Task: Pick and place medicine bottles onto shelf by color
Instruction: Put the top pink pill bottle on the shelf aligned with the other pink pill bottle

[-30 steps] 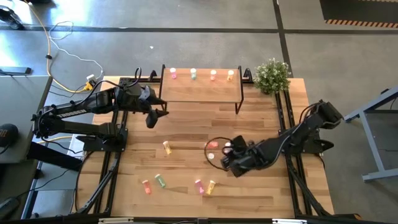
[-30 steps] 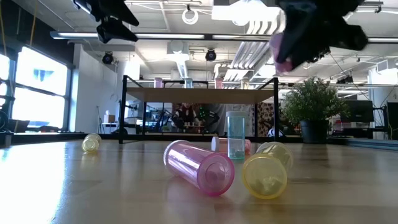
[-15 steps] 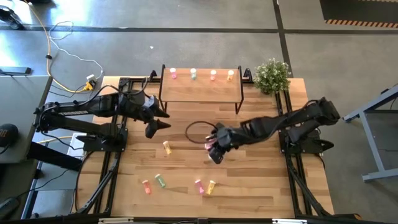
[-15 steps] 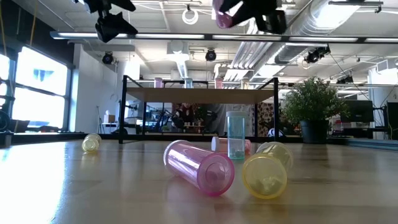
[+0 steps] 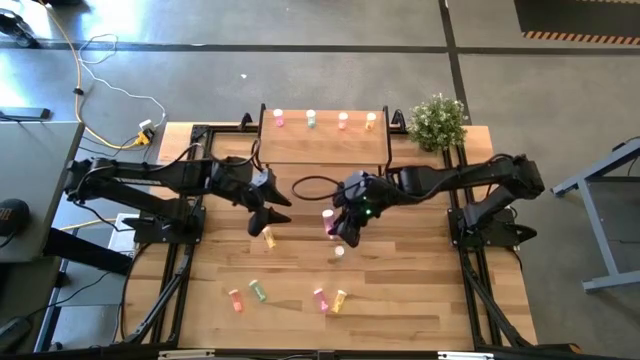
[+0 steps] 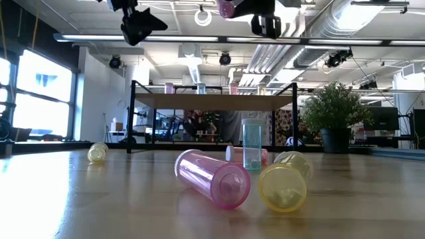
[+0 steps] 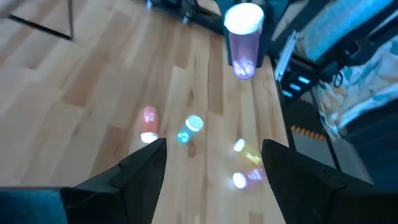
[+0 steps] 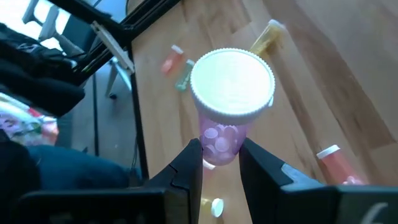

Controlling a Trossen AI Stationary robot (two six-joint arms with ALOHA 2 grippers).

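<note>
Right hand (image 8: 221, 163) around translucent pink cylindrical bottle (image 8: 229, 102), ribbed white cap.

Left claw (image 5: 268, 214) agape, right claw (image 5: 337, 225) clamped.

Pink bottle (image 8: 222, 138) aloft (white cap (image 8: 232, 83)), four upright on shelf (image 5: 322, 148), others scattered mostly lying below.
</note>
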